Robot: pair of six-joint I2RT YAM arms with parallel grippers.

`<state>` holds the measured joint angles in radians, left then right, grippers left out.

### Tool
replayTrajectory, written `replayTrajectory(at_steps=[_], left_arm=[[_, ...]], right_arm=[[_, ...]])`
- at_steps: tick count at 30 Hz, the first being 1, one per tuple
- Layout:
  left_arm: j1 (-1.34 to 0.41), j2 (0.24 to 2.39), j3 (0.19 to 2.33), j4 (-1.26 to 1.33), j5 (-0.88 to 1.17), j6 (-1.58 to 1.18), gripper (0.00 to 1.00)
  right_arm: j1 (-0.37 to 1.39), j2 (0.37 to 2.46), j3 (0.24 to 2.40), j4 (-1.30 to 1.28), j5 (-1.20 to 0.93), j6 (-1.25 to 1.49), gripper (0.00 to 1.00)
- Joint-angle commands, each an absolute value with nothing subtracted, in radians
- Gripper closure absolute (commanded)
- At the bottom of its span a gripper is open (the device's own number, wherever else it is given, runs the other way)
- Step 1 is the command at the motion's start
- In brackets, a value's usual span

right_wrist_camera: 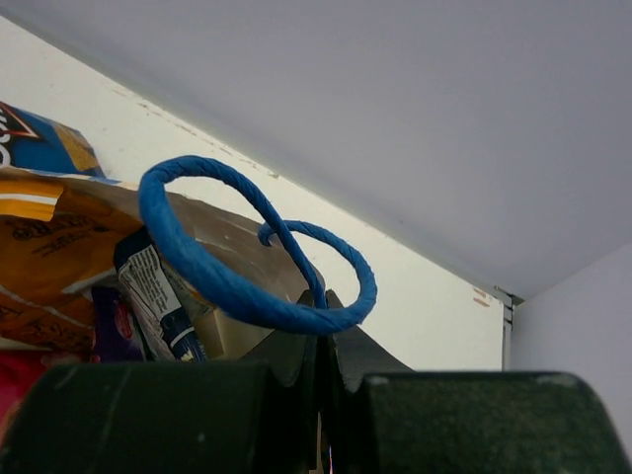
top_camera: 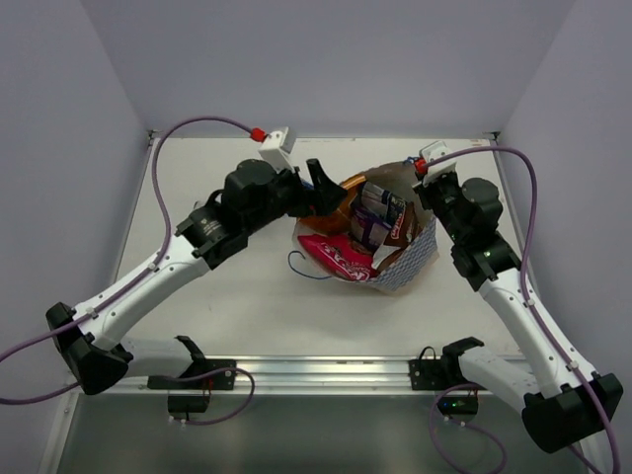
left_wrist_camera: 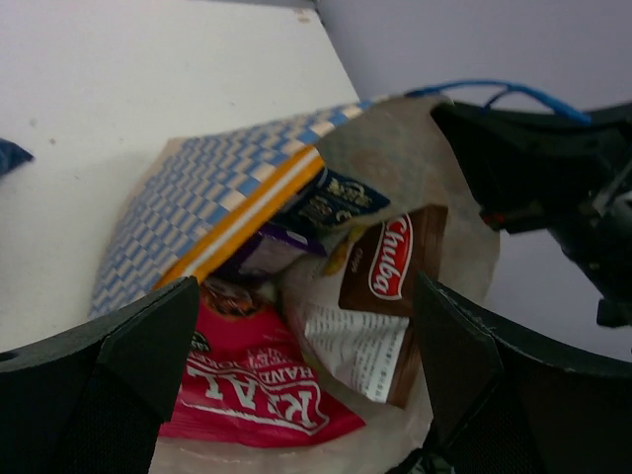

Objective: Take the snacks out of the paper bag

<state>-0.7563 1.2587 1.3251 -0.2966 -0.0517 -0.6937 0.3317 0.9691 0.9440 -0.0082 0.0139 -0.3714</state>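
Observation:
The paper bag [top_camera: 410, 262], blue-and-white checkered, lies tilted at mid-table with its mouth facing left and up. Snacks fill it: a red packet [top_camera: 334, 254], a brown packet [top_camera: 395, 229], and purple and orange ones behind. My left gripper [top_camera: 329, 191] is open and empty at the bag's mouth. In the left wrist view its fingers [left_wrist_camera: 148, 346] straddle the red packet [left_wrist_camera: 257, 390] and the brown packet [left_wrist_camera: 395, 262], touching neither. My right gripper [top_camera: 427, 193] is shut on the bag's blue cord handle [right_wrist_camera: 227, 286] at the far rim and holds that side up.
The bag's other cord handle [top_camera: 296, 265] sticks out in the air from the bag's near-left rim. Grey walls close in the table at the back and both sides. A metal rail [top_camera: 326, 370] runs along the near edge between the arm bases.

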Motion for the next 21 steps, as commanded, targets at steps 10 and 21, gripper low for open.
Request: replayTrajectory(at_steps=[10, 21], left_arm=[[-1.012, 1.399, 1.411, -0.224, -0.124, -0.643, 0.06], [-1.080, 1.563, 1.399, -0.058, -0.235, -0.618, 0.06]], right_arm=[[0.351, 0.922, 0.989, 0.201, 0.065, -0.416, 1.00], [0.357, 0.891, 0.920, 0.155, 0.048, -0.374, 1.00]])
